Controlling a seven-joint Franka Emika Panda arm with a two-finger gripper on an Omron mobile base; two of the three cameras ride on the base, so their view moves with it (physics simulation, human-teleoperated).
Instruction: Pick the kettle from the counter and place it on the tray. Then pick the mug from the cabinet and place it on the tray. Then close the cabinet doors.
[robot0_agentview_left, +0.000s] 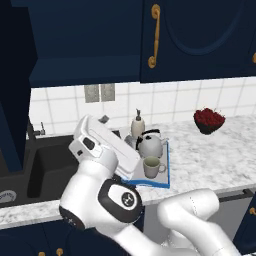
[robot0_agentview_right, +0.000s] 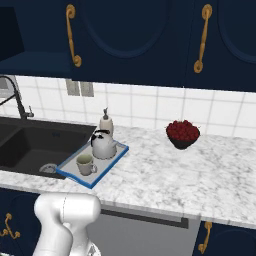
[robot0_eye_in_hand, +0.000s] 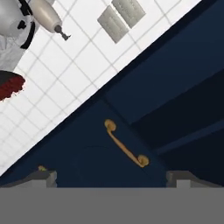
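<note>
A: How does the claw (robot0_eye_in_hand: 111, 177) stand?
B: Released, jaws spread wide and empty, touching nothing. Straight ahead of it hangs a navy cabinet door (robot0_eye_in_hand: 100, 153) with its gold handle (robot0_eye_in_hand: 124, 148); beside that door the cabinet (robot0_eye_in_hand: 183, 100) gapes open, dark shelf showing.
A: Room to move?
B: Open air between the tips and the door.
A: And the task's things?
B: Well below the claw, on the marble worktop (robot0_agentview_right: 165, 170). The kettle (robot0_agentview_right: 103, 145) and the mug (robot0_agentview_right: 85, 164) both sit inside the blue-rimmed tray (robot0_agentview_right: 95, 177), which lies just beside the black sink (robot0_agentview_right: 30, 145). A soap dispenser (robot0_agentview_right: 105, 122) stands behind the tray, a bowl of red fruit (robot0_agentview_right: 183, 134) further along
</note>
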